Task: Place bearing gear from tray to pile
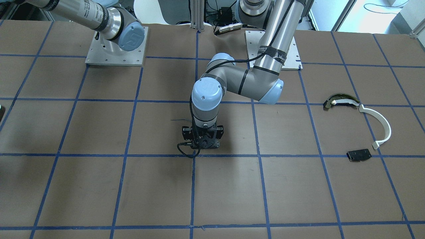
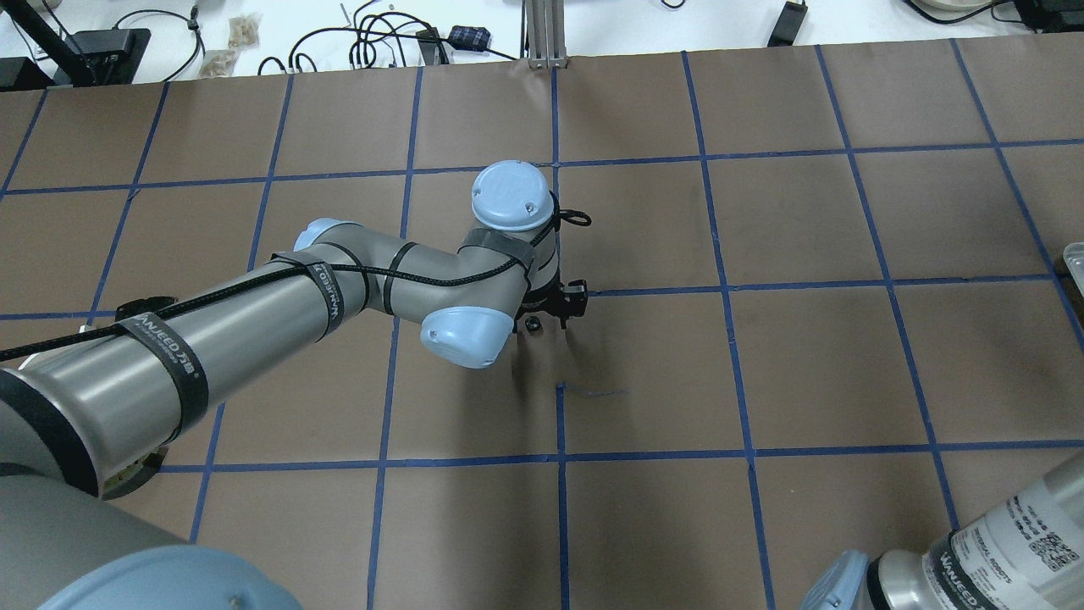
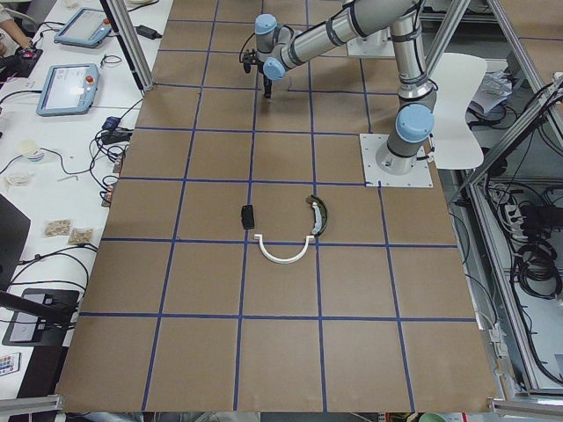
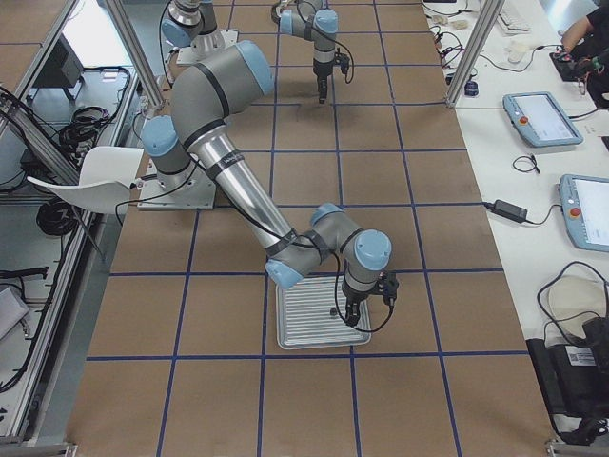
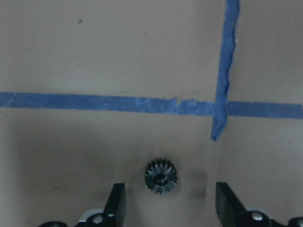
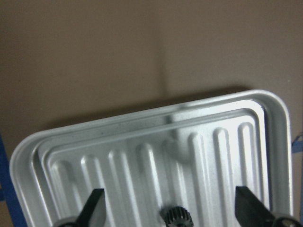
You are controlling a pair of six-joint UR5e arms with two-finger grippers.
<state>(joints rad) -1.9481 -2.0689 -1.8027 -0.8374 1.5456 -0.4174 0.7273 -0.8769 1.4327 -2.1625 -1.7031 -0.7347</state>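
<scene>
A small black toothed gear [image 5: 161,176] lies on the brown table beside a blue tape crossing. My left gripper [image 5: 171,191] hangs just above it, open and empty, one finger on each side; it also shows in the front view [image 1: 202,146]. A second small black gear [image 6: 176,217] lies in the ribbed metal tray [image 6: 142,120]. My right gripper [image 6: 170,194] is open above that gear and holds nothing. The pile lies far off towards the table's left end: a white arc [image 1: 378,124], an olive-and-white curved piece [image 1: 342,101] and a flat black plate [image 1: 358,155].
The tray [image 4: 309,314] sits near the table's right end, under the right arm. Both arm base plates [image 1: 116,49] stand at the robot's edge. Tablets and cables [image 4: 542,119] lie on the operators' bench beyond the table.
</scene>
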